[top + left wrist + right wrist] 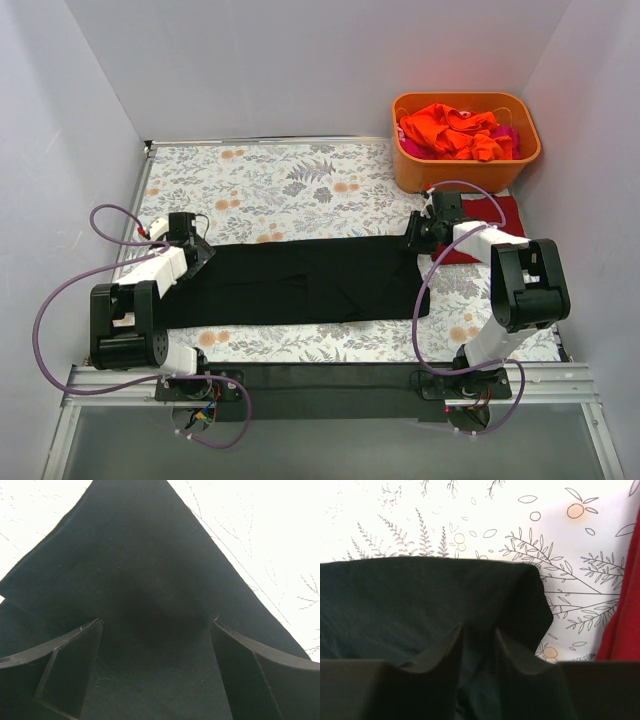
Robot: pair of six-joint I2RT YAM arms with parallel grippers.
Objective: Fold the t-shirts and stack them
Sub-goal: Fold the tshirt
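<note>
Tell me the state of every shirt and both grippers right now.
black t-shirt: spread flat in a long band.
dark red t-shirt: lying beside tub.
orange and pink t-shirts: crumpled in tub.
left gripper: open over black t-shirt.
right gripper: jaws narrow, grip unclear.

Matt black cloth t-shirt (300, 280), glossy plastic tub (465, 170)

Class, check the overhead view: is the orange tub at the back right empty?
No, the orange tub holds a heap of orange t-shirts with some pink fabric showing.
</note>
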